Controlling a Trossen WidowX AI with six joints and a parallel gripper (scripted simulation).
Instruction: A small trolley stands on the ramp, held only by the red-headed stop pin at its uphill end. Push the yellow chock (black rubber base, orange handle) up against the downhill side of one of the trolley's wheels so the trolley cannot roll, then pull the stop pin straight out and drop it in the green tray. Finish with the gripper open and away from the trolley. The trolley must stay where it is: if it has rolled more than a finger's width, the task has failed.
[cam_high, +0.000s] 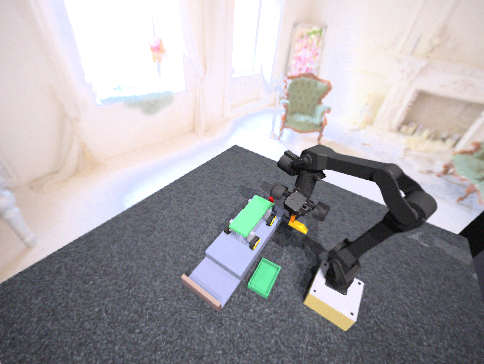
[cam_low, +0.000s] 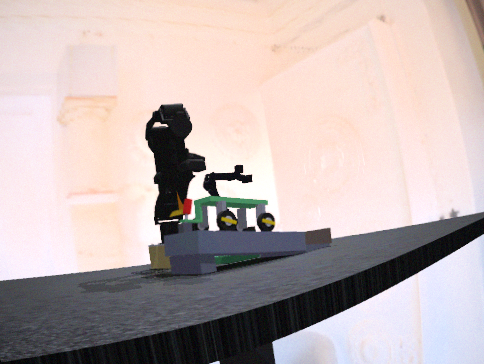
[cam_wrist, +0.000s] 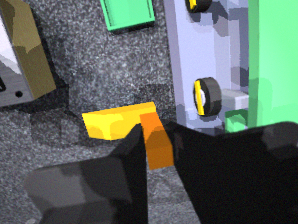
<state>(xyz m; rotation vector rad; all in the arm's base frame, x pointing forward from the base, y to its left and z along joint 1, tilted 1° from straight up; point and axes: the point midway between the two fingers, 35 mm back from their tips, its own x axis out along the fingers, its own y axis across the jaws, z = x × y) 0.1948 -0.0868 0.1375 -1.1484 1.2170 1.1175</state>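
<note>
My gripper (cam_high: 293, 215) (cam_wrist: 150, 126) is shut on the orange handle of the yellow chock (cam_high: 299, 227) (cam_low: 176, 213) (cam_wrist: 110, 124). It holds the chock above the table, beside the ramp's uphill end, on the arm's side. The chock's black base cannot be made out. The trolley (cam_high: 254, 215) (cam_low: 235, 201) (cam_wrist: 275, 60) stands on the upper part of the ramp (cam_high: 225, 250) (cam_low: 250, 243) (cam_wrist: 192, 55). The stop pin's red head (cam_high: 271, 199) (cam_low: 187, 206) shows upright at the trolley's uphill end. The green tray (cam_high: 257, 292) (cam_low: 235, 259) (cam_wrist: 131, 27) lies beside the ramp.
A brown end board (cam_high: 200, 292) (cam_low: 318, 237) closes the ramp's low end. The arm's base block (cam_high: 332, 307) (cam_low: 160, 256) (cam_wrist: 35, 50) stands across from the ramp, with the tray between them. A trolley wheel (cam_wrist: 212, 95) lies close to the right finger in the wrist view.
</note>
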